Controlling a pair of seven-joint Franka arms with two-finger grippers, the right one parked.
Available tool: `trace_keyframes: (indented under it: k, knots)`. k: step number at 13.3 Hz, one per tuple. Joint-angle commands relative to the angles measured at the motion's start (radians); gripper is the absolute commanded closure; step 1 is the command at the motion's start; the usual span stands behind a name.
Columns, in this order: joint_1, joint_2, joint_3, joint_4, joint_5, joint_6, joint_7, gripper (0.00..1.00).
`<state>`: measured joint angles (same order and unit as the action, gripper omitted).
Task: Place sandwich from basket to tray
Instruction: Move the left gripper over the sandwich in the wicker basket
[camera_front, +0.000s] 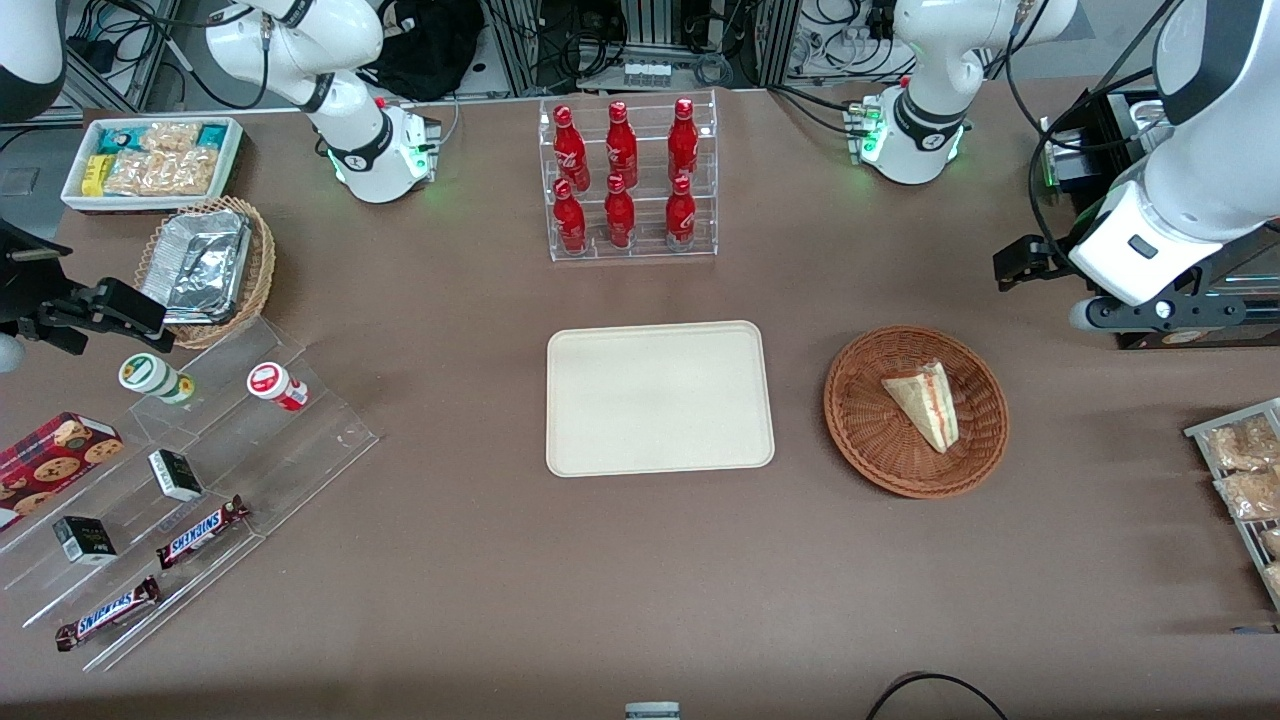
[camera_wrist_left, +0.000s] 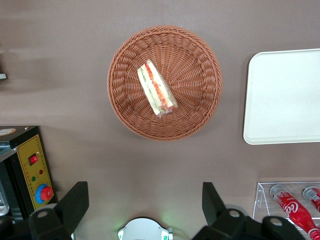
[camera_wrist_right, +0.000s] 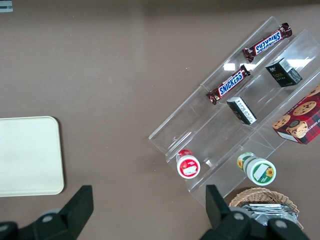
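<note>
Sandwich (camera_front: 925, 404) lies in basket (camera_front: 858, 420); end effector (camera_wrist_left: 145, 202) wide above, near rim.

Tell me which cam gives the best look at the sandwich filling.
Left wrist view: it looks straight down on the sandwich in the basket, red and green layers facing up, with the open gripper high above the table beside the basket. The front view shows mainly pale bread with a thin red edge. The right wrist view misses it.

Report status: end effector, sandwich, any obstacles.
End effector open, high above table, clear of basket. Sandwich lying in basket, untouched. Tray bare; nothing between.
</note>
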<state>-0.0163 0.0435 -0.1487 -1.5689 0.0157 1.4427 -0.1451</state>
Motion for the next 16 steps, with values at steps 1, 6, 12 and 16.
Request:
trace_keyframes:
  k: [1,6,12,16]
  knots:
    - [-0.004,0.006,0.006,0.009,0.001,0.010,0.015,0.00]
    - [-0.004,0.026,0.008,-0.129,-0.005,0.103,0.012,0.00]
    - [-0.005,0.001,0.008,-0.458,0.000,0.494,0.009,0.00]
    - [-0.004,0.006,0.008,-0.644,-0.006,0.770,-0.017,0.00]
